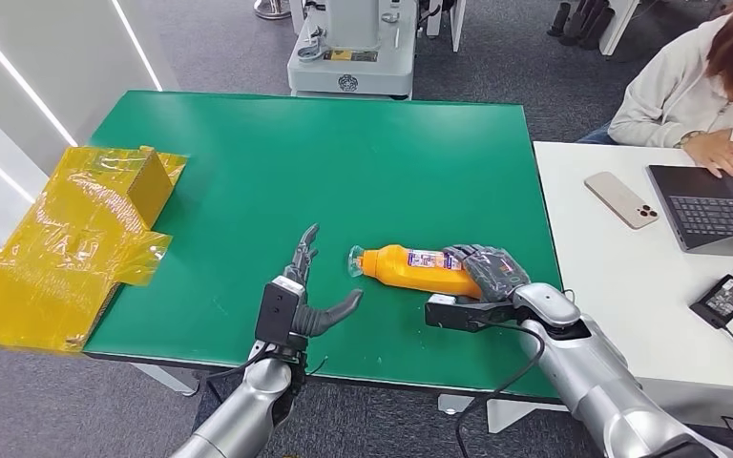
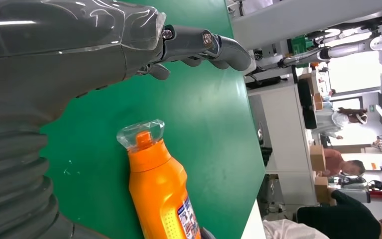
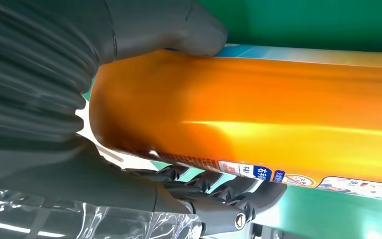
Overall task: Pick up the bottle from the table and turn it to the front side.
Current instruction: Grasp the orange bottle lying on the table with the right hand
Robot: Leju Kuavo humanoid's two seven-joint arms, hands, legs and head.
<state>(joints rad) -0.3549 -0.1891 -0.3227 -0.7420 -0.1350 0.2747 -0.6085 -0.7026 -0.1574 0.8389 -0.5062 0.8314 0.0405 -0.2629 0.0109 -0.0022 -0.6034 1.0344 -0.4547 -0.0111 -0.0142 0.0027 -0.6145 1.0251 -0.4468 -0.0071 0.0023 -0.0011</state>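
An orange bottle (image 1: 418,270) with a clear cap and a printed label lies on its side on the green table (image 1: 344,172), cap pointing left. My right hand (image 1: 489,270) grips its base end; the right wrist view shows the thumb (image 3: 179,30) over the orange body (image 3: 258,109) and the fingers (image 3: 219,191) curled under it. My left hand (image 1: 307,296) hovers just left of the cap, fingers spread, holding nothing. In the left wrist view the bottle (image 2: 161,191) and its cap lie just beyond my left hand's fingers (image 2: 214,46).
A yellow-wrapped cardboard box (image 1: 72,239) overhangs the table's left edge. To the right stands a white desk (image 1: 630,277) with a phone (image 1: 620,199), a laptop (image 1: 716,205) and a black power adapter (image 1: 723,299); a person (image 1: 697,86) sits there. A grey machine base (image 1: 351,48) stands beyond the table.
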